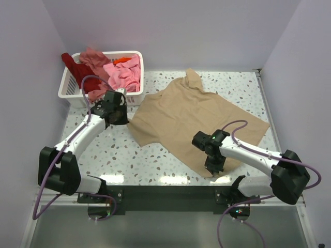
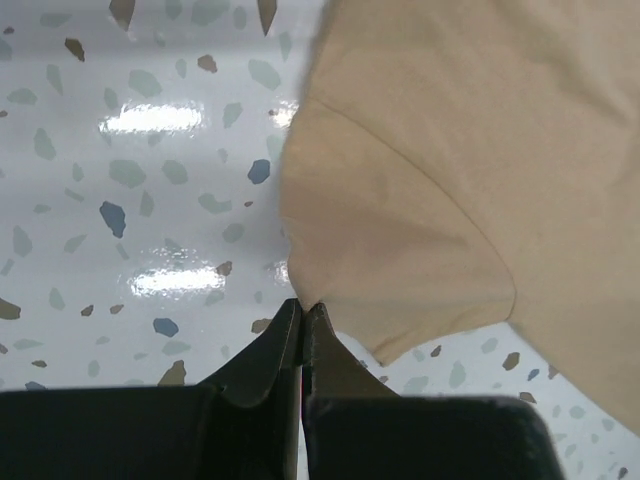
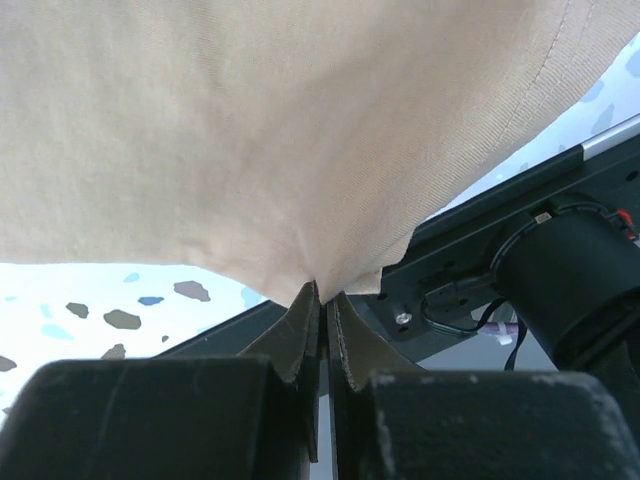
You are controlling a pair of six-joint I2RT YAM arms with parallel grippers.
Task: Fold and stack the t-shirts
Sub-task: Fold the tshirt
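**First shirt pinched at two spots, ready for a fold**

Speckled white counter [image 1: 119, 155]. Spread over its middle and right side: the big tan t-shirt [image 1: 191, 111], mostly flat, neck toward the far edge, a few soft bumps. At the far left corner: a white basket [image 1: 70, 85] with more t-shirts [image 1: 124, 75] heaped in it, pink, dark red, salmon and a bit of orange. Nothing folded yet, no stack yet.

Left arm [image 1: 85, 132] stretched toward the far left corner, just beside the basket. Left jaws pressed together, pinching the edge of the tan t-shirt's sleeve on that side. Right arm [image 1: 248, 152] low by the near edge. Right jaws pressed together too, pinching the hem, with the cloth drawn up to a little point there.

Looks like the very start of the job: first shirt held, others waiting. Next, most likely: lift both pinched bits together and carry them across the shirt. Calls for a tight, even pull so no wrinkles form. Best not to let go early or bump the basket.
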